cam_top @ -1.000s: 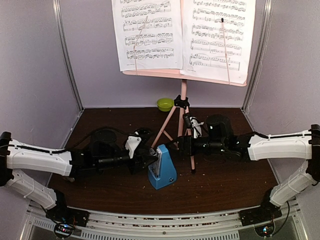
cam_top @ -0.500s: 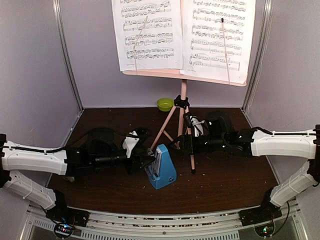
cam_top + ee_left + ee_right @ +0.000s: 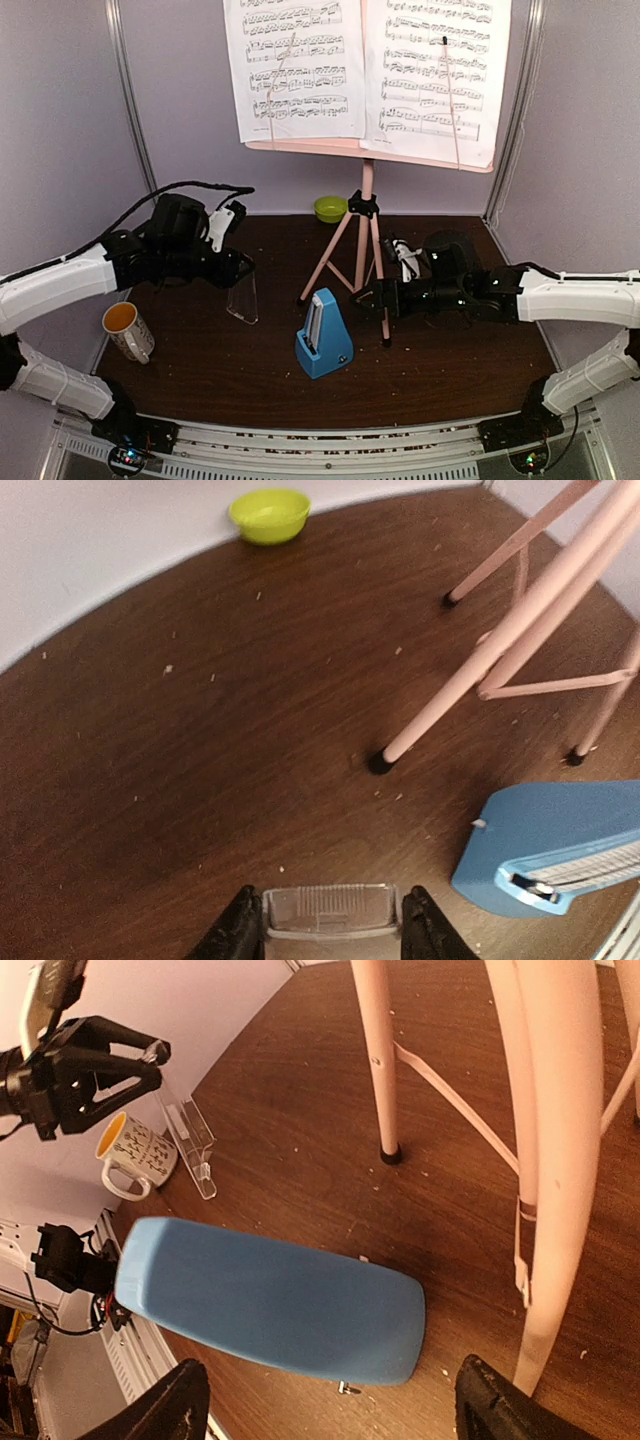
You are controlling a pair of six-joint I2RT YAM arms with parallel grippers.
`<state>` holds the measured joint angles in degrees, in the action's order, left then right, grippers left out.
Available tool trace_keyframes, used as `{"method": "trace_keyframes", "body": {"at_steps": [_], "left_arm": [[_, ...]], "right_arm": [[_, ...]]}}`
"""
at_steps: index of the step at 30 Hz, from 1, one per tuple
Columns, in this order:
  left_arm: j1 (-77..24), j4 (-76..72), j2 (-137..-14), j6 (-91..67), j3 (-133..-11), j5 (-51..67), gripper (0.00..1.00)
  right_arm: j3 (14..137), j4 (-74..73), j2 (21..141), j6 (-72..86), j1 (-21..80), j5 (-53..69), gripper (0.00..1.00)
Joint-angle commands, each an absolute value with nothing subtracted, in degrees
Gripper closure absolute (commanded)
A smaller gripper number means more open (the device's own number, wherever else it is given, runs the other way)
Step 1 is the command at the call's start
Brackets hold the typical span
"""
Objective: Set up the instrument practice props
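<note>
The clear cover (image 3: 330, 912) is gripped between the fingers of the left gripper (image 3: 238, 271), left of the blue metronome (image 3: 323, 338). The right gripper (image 3: 382, 297) is held open, right of the metronome, which is placed on the table (image 3: 440, 370) before the pink music stand (image 3: 366, 215).

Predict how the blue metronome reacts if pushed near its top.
The blue metronome is tall and tapered on a wider base, so a high push likely tips it and a low one probably slides it. Its smooth faces look slippery. The uncovered front mechanism looks fragile.
</note>
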<state>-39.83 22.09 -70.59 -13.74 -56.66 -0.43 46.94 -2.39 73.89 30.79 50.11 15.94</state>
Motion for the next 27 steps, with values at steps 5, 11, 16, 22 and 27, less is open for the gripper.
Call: {"method": "trace_keyframes", "body": {"at_steps": [5,11,16,22,27], "left_arm": [[-32.12,38.93,-90.70,-16.00,-69.11,1.70,0.73],[-26.50,42.47,-102.98,-14.64,-76.07,-0.17,0.73],[-22.44,43.78,-109.96,-13.54,-80.64,-1.06,0.72],[-19.67,44.65,-112.68,-12.78,-83.67,0.21,0.56],[-19.58,44.87,-110.69,-12.66,-82.85,1.27,0.34]], "right_arm": [[40.53,-3.41,71.42,30.13,54.66,11.68,0.20],[40.46,-2.60,75.62,29.77,58.99,8.65,0.25],[42.81,-2.55,79.81,29.53,60.89,7.46,0.28],[44.78,-2.55,82.70,30.23,61.13,5.50,0.35],[46.53,-2.61,84.64,30.54,61.11,4.56,0.41]]}}
